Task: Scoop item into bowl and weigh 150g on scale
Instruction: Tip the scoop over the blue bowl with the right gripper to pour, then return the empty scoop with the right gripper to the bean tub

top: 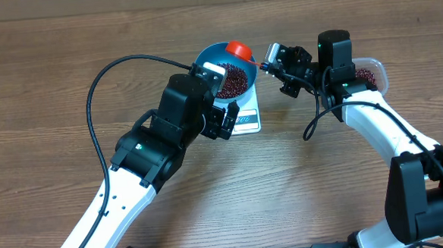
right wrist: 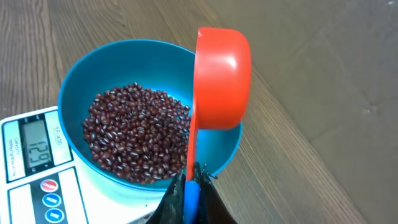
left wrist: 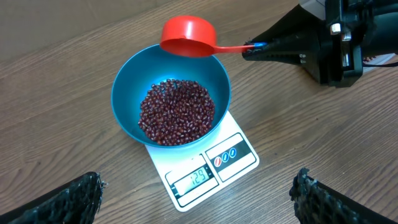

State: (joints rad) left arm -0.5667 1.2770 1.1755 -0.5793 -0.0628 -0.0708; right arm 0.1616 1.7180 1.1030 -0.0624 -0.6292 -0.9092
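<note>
Beans [left wrist: 177, 113] heaped in blue bowl [left wrist: 124, 93], bowl on scale [left wrist: 239, 158], red scoop [left wrist: 186, 36] over the rim.

Dark red-brown beans cover the bowl's bottom in a loose pile. The bowl sits centred on the white scale and overhangs its back part; the display [left wrist: 194, 178] at the front edge reads 129. The scale lies flat on the wooden table [top: 37, 88]. The scoop's cup hangs at the bowl's far rim, tipped, underside toward the right wrist camera; can't tell if anything is in it. The right gripper [right wrist: 193, 193] is clamped on the end of the scoop's thin handle, jaws together on it. The left gripper [left wrist: 198, 186] hovers above the scale's front with jaws wide apart, touching nothing. A clear tub [top: 374, 69] with more beans sits right of the scale, partly hidden under the right arm.
</note>
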